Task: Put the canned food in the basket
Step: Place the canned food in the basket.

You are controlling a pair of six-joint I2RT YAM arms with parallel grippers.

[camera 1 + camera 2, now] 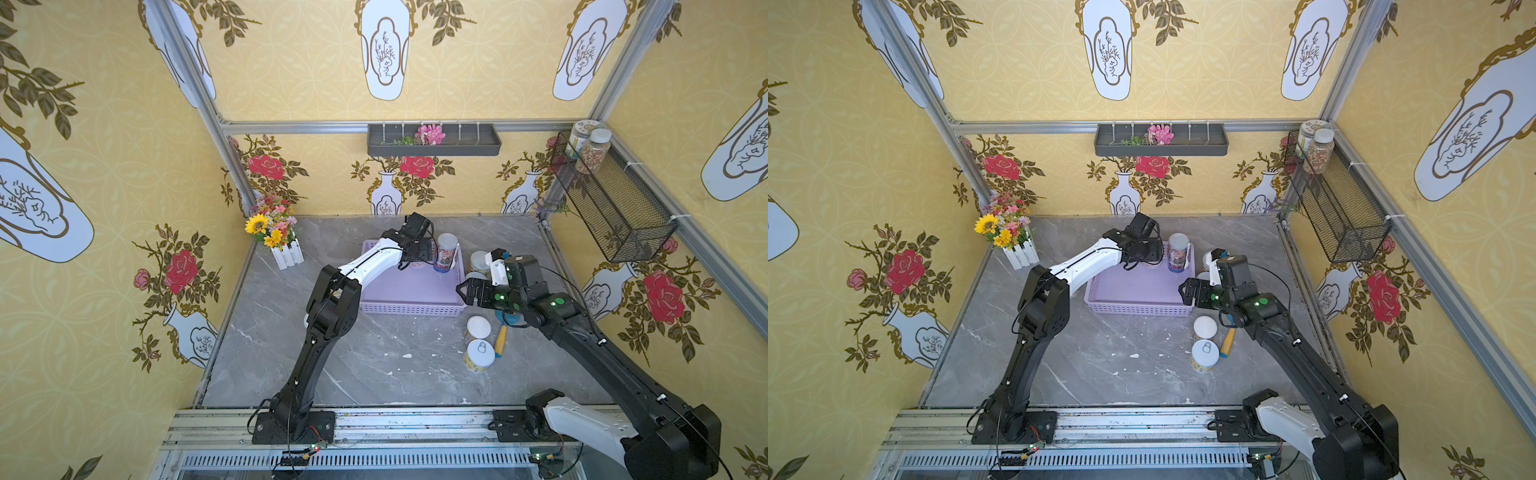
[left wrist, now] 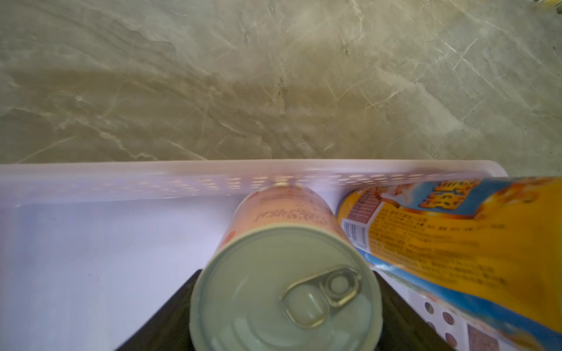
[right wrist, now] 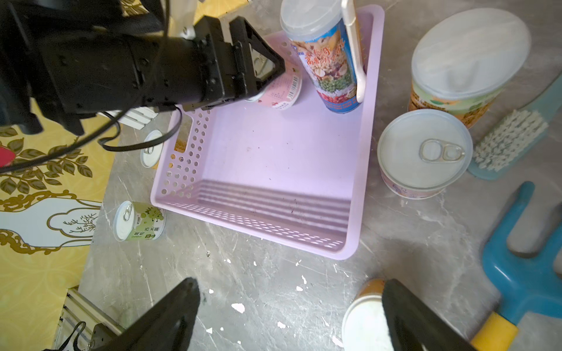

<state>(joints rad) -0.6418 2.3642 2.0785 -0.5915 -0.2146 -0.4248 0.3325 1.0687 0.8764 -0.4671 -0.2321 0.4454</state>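
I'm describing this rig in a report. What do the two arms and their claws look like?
The left arm and right arm match: black links with white shell sections, thin black cables alongside. Green round marks sit on the right arm's wrist. The left claw and right claw are black with wedge-shaped fingers.

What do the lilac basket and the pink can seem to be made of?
The lilac basket looks like moulded plastic, matte and slightly translucent, with punched holes. The pink can seems metal: a dull silvery lid with a pull tab; its printed label may be paper or film.
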